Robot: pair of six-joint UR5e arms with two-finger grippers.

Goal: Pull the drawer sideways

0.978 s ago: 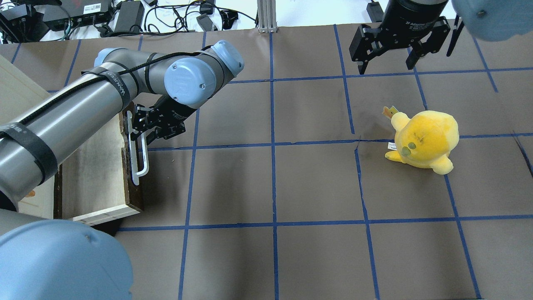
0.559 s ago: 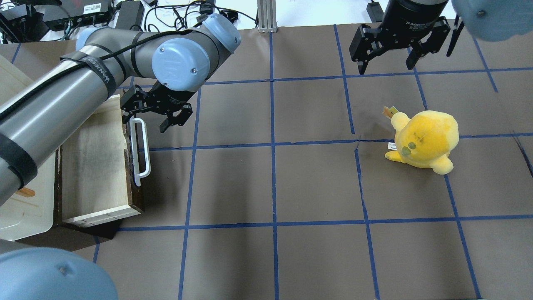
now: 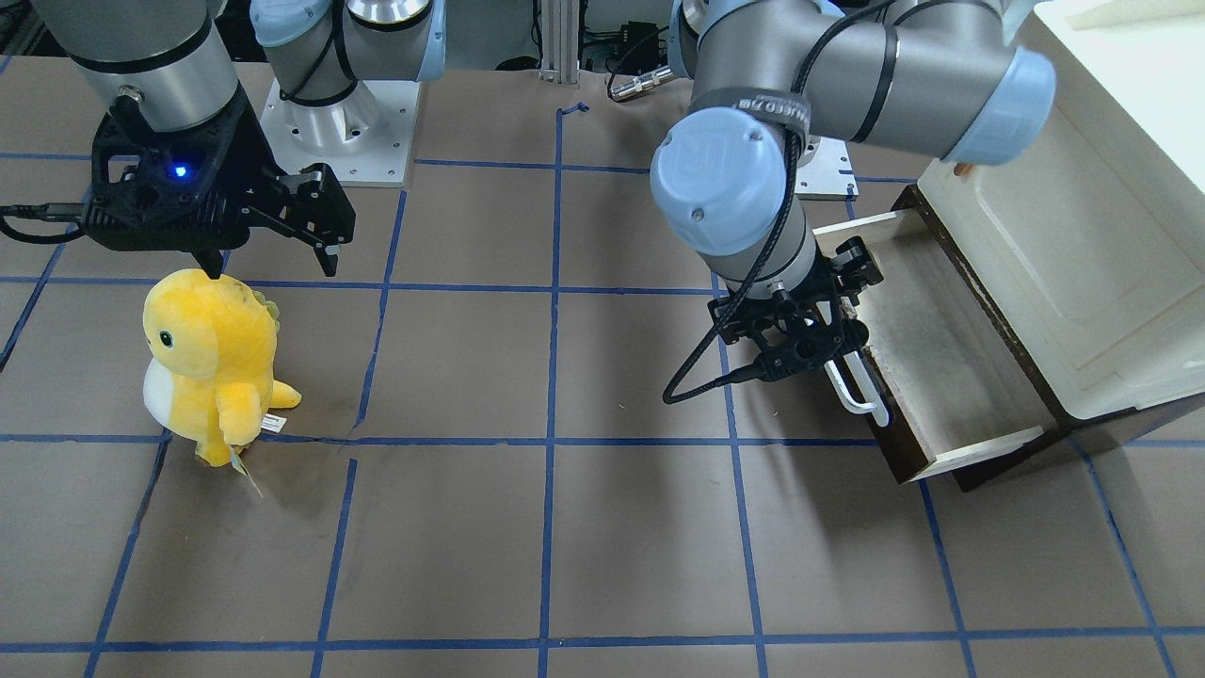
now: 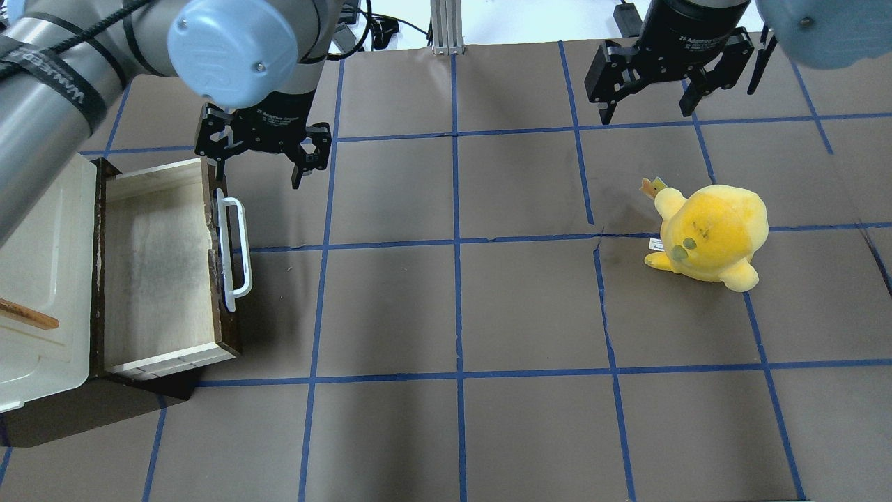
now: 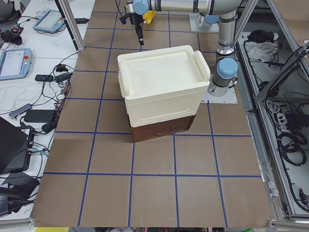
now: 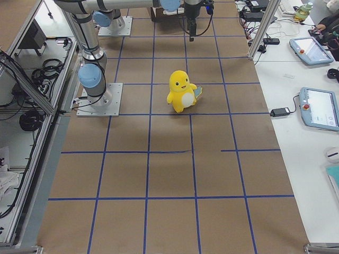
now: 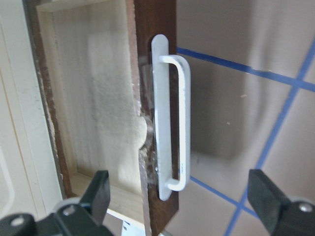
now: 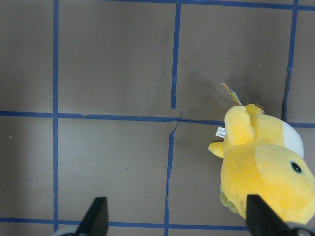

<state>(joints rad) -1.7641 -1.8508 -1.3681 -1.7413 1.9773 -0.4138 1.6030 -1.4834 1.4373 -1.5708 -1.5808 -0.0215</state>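
The dark brown wooden drawer with a pale unfinished interior (image 4: 157, 265) stands well out from under the big cream-white plastic box (image 4: 42, 265), at the left end of the brown, blue-gridded surface (image 4: 453, 314). Its whole inside is open to view and holds nothing that I can see. Its long white bar handle (image 4: 233, 254) faces the middle of the surface.

The left end effector (image 4: 259, 174) hovers just past the handle's far end, its fingers spread wide. In the left wrist view the handle (image 7: 172, 118) lies free between and beyond them, touched by neither. The right end effector (image 4: 646, 111) hangs spread and empty at the far right, near a yellow plush toy (image 4: 707, 233) standing well apart from the drawer.

Judged from this, the sideways pull looks done. What may remain is parking the left arm.
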